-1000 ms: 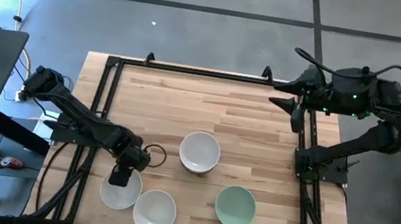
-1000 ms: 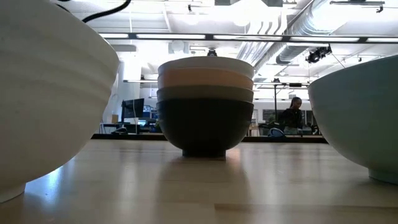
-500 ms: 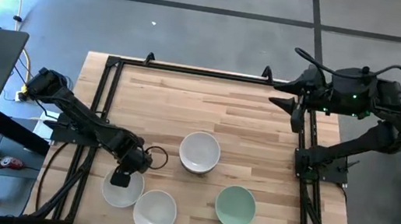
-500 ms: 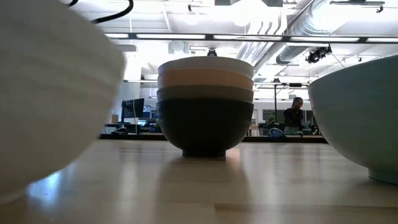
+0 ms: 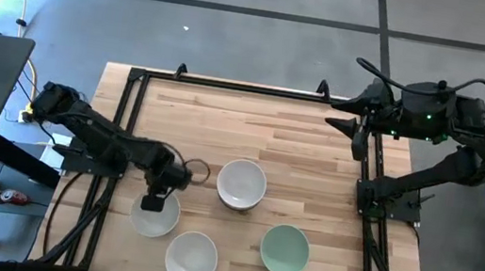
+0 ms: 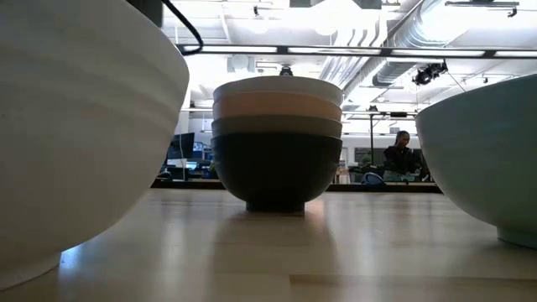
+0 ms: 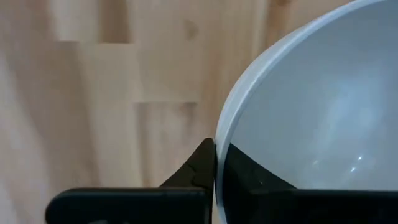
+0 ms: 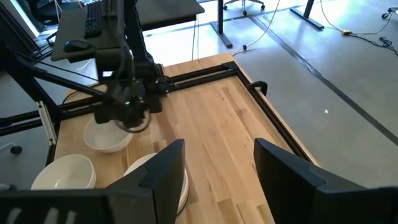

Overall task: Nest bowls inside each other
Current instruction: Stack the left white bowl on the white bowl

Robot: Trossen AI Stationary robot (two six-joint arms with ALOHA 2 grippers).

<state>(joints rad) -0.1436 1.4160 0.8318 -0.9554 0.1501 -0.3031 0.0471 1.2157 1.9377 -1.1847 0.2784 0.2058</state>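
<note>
One left tool (image 5: 153,201) pinching white bowl (image 5: 155,219) rim

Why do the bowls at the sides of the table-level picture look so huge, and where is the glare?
In the low view, the white bowl and the mint green bowl sit close to the lens, so they loom large and soft, while the stack of bowls behind is sharp against bright ceiling lights. In the left wrist view, the left pincer grips a white rim, with the wood blurred.
</note>
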